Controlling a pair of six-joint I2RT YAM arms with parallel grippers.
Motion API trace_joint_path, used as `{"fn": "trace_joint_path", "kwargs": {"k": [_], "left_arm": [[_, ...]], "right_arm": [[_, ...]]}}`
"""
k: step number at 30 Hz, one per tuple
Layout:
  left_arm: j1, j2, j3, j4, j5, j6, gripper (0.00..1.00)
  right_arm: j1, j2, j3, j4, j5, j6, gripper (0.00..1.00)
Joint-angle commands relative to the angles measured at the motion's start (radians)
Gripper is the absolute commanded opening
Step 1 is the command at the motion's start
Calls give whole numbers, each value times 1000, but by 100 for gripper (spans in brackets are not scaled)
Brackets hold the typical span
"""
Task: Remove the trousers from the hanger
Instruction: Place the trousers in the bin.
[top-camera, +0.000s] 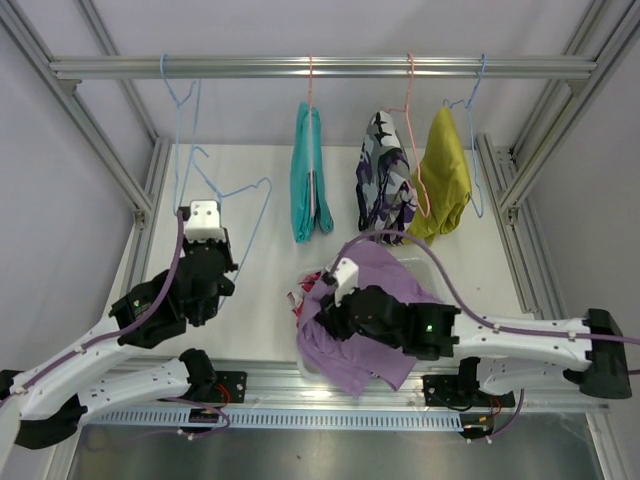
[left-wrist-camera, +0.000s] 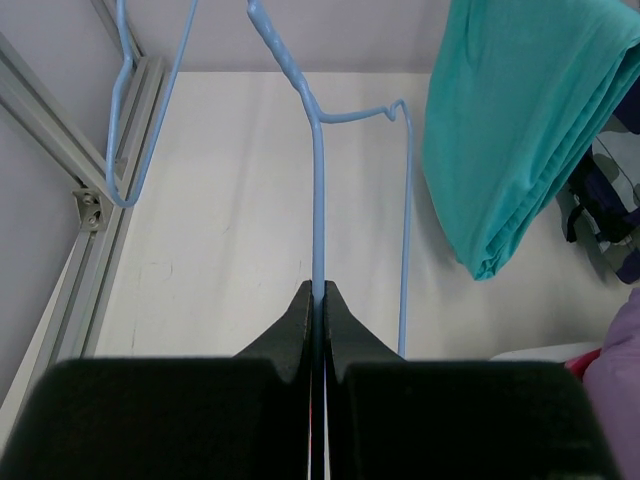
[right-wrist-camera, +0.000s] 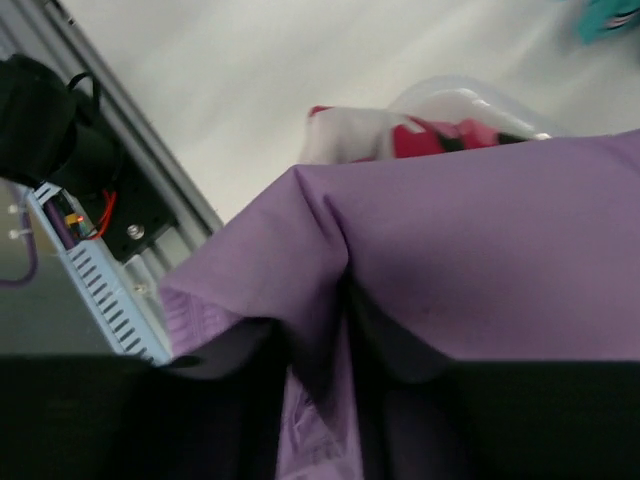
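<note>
My left gripper (top-camera: 201, 206) (left-wrist-camera: 321, 290) is shut on the lower wire of a bare blue hanger (top-camera: 182, 130) (left-wrist-camera: 318, 200) that is off the rail (top-camera: 320, 66). Lilac trousers (top-camera: 345, 355) (right-wrist-camera: 480, 230) lie draped under my right arm and over a clear tub (top-camera: 428, 266) at the front. My right gripper (right-wrist-camera: 320, 340) has its jaws a little apart, with a fold of that lilac cloth between them. Pink camouflage trousers (top-camera: 303, 296) (right-wrist-camera: 400, 138) lie in the tub underneath. Teal trousers (top-camera: 310, 175) (left-wrist-camera: 520, 130), purple-grey camouflage trousers (top-camera: 385, 175) and mustard trousers (top-camera: 446, 180) hang on hangers.
Aluminium frame posts stand at the left (top-camera: 90, 130) (left-wrist-camera: 60, 110) and at the right (top-camera: 560, 110). A pink hanger (top-camera: 416, 150) and a blue hanger (top-camera: 474, 150) carry the two right garments. The front rail with its cable duct (right-wrist-camera: 100, 280) runs below my right wrist.
</note>
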Motion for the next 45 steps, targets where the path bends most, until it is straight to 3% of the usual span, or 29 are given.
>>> {"fn": "trace_joint_path", "kwargs": {"k": [1,2,3,9,12,17,24,26,38,45], "left_arm": [[0,3,-3,12,8,-18,1],[0,4,-5,10,10,-18,0],[0,6,-8,13,16,-16,1],[-2,8,-23,27,25,-16,1],[-2,8,-26,24,31,-21,0],[-3,0,-26,19,36,-27,0],[-3,1,-20,24,39,-27,1],[-3,4,-23,24,42,-27,0],[-19,-8,-23,0,33,-39,0],[-25,-19,-17,-11,31,-38,1]], "right_arm": [[24,83,33,175,-58,51,37],[30,97,35,182,-73,54,44],[32,108,38,202,-88,59,58],[43,69,53,199,-119,58,77],[43,-10,55,169,-118,48,78],[41,-142,24,121,-44,35,71],[-8,-136,-74,159,-41,65,41],[-34,-102,-103,208,-67,77,37],[-59,217,-310,470,-174,229,35],[-56,69,-179,255,-118,170,38]]}}
